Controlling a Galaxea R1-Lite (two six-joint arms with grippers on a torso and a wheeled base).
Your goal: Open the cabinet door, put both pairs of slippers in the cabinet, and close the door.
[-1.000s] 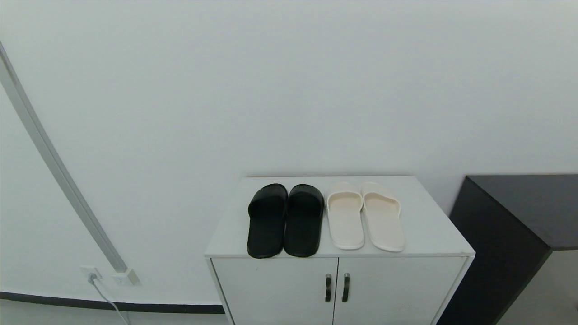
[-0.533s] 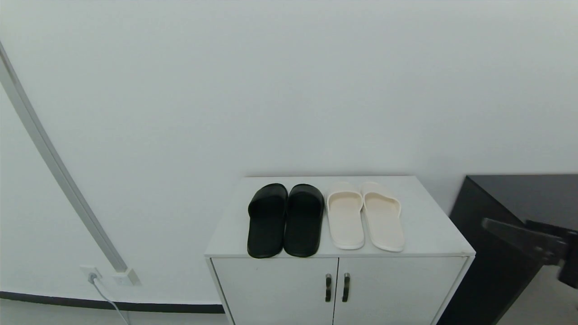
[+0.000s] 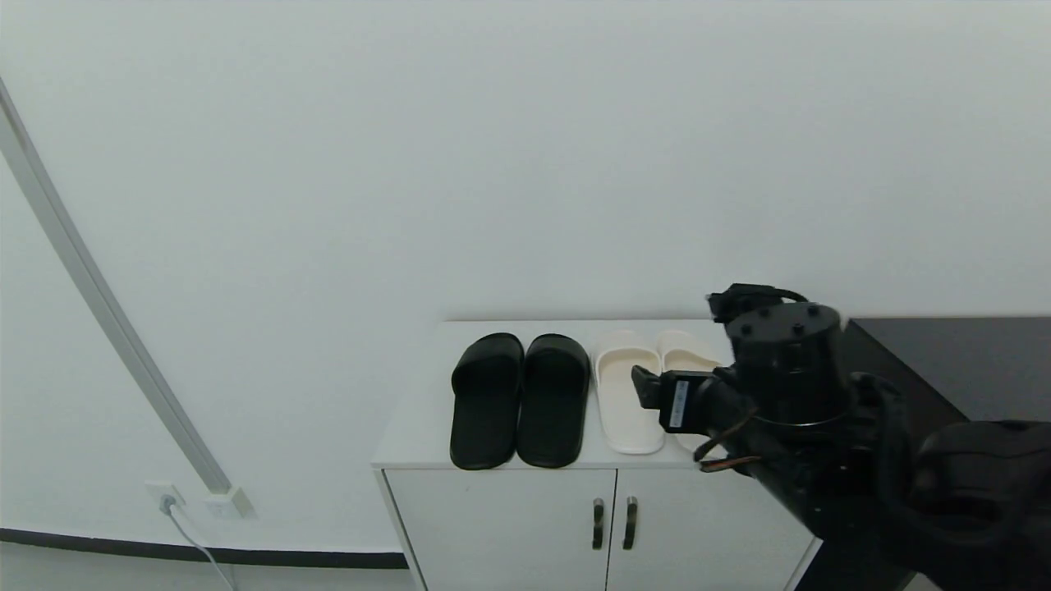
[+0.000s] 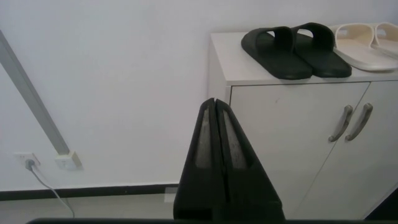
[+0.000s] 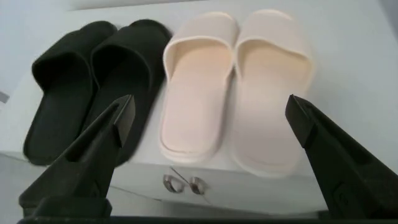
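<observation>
Cream slippers [image 5: 258, 87] atop the shut cabinet [image 3: 501, 525] could be knocked off by the wide-spread right gripper [image 5: 209, 109] held above them.

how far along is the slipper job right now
Nothing looks done yet: the cabinet doors are shut, and the black slippers and white slippers both sit on top. In hand: the right gripper hovers open by the white pair, holding nothing; the left gripper is shut, off to the cabinet's side. Left to do: open a door, put both pairs inside, close it.
</observation>
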